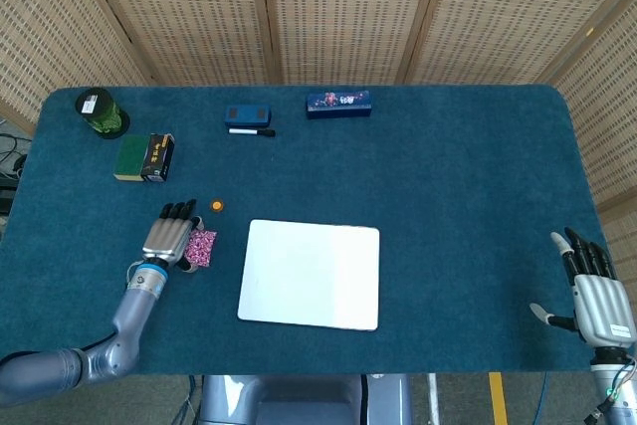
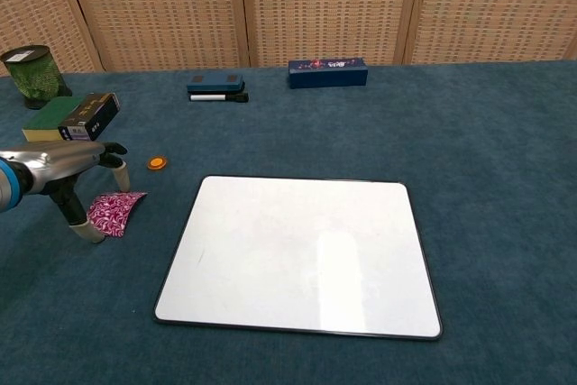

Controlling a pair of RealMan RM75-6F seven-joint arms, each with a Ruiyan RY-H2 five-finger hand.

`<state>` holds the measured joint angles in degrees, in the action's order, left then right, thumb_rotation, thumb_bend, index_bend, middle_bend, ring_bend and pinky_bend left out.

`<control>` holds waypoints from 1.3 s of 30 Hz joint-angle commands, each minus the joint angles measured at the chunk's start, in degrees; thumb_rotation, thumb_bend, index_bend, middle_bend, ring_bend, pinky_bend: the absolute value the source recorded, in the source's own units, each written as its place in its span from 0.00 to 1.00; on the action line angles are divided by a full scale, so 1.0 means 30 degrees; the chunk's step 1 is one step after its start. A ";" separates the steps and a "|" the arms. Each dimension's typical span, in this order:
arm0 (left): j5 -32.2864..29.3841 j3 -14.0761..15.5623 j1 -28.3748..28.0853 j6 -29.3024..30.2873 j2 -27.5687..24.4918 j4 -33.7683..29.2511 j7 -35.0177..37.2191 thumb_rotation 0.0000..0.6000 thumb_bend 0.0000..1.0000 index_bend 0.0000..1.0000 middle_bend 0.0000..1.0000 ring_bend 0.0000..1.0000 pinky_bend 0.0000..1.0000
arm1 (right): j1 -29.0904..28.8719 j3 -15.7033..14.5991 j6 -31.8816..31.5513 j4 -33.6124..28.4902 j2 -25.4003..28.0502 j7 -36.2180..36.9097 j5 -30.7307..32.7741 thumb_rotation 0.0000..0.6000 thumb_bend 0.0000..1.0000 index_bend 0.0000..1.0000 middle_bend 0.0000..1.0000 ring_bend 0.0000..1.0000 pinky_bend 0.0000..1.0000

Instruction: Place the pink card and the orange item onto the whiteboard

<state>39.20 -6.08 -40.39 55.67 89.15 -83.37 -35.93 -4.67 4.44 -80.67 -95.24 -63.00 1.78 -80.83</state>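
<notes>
On the far left of the worktop (image 1: 468, 176) stands a green cup (image 1: 99, 111), with a dark box (image 1: 145, 156) just nearer. Below it, the left hand (image 1: 169, 237) reaches over the pink card (image 2: 115, 211), its thumb (image 2: 83, 224) at the card's near-left edge, which looks slightly lifted; whether it truly grips the card I cannot tell. The orange item (image 2: 157, 162) lies just beyond the card on the cloth. The whiteboard (image 2: 303, 255) sits centre-near, bare. At the near right edge, the right hand (image 1: 595, 294) rests with fingers spread, holding nothing.
</notes>
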 commanded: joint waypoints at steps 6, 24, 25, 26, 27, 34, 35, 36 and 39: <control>0.1232 -0.0132 0.0209 -0.0201 -0.0735 -0.0945 0.1389 1.00 0.00 0.43 0.00 0.00 0.00 | -0.0004 -0.0003 0.0027 -0.0031 0.0010 -0.0030 0.0025 1.00 0.00 0.00 0.00 0.00 0.00; 0.1646 -0.0757 -0.1420 -0.0091 0.0131 -0.2605 0.0109 1.00 0.00 0.42 0.00 0.00 0.00 | -0.0024 -0.0029 0.0163 -0.0118 0.0110 0.0037 0.0086 1.00 0.00 0.00 0.00 0.00 0.00; 0.1485 -0.0835 -0.1751 -0.0236 0.0430 -0.2523 -0.0209 1.00 0.00 0.42 0.00 0.00 0.00 | -0.0024 -0.0030 0.0173 -0.0120 0.0115 0.0047 0.0095 1.00 0.00 0.00 0.00 0.00 0.00; 0.1298 -0.0915 -0.2031 -0.0294 0.0726 -0.2398 -0.0485 1.00 0.00 0.42 0.00 0.00 0.00 | -0.0024 -0.0031 0.0185 -0.0124 0.0120 0.0068 0.0104 1.00 0.00 0.00 0.00 0.00 0.00; 0.1146 -0.1003 -0.2349 -0.0366 0.1087 -0.2226 -0.0776 1.00 0.00 0.42 0.00 0.00 0.00 | -0.0027 -0.0030 0.0210 -0.0127 0.0129 0.0093 0.0126 1.00 0.00 0.00 0.00 0.00 0.00; -0.0179 -0.1219 -0.3901 -0.0158 0.2720 -0.1438 -0.2654 1.00 0.00 0.42 0.00 0.00 0.00 | -0.0081 -0.0032 0.0481 -0.0184 0.0254 0.0322 0.0295 1.00 0.00 0.00 0.00 0.00 0.00; -0.0316 -0.1221 -0.3995 -0.0101 0.2795 -0.1401 -0.2808 1.00 0.00 0.41 0.00 0.00 0.00 | -0.0089 -0.0035 0.0508 -0.0188 0.0270 0.0335 0.0303 1.00 0.00 0.00 0.00 0.00 0.00; -0.0495 -0.1230 -0.4114 -0.0018 0.2885 -0.1349 -0.2986 1.00 0.00 0.40 0.00 0.00 0.00 | -0.0096 -0.0039 0.0539 -0.0201 0.0291 0.0354 0.0313 1.00 0.00 0.00 0.00 0.00 0.00; -0.0830 -0.1260 -0.4299 0.0072 0.2960 -0.1348 -0.3110 1.00 0.00 0.36 0.00 0.00 0.00 | -0.0106 -0.0052 0.0586 -0.0238 0.0335 0.0373 0.0325 1.00 0.00 0.00 0.00 0.00 0.00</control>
<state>36.87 -9.79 -53.14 55.80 97.92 -87.45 -45.20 -4.98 4.29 -78.91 -95.95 -62.00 2.89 -79.86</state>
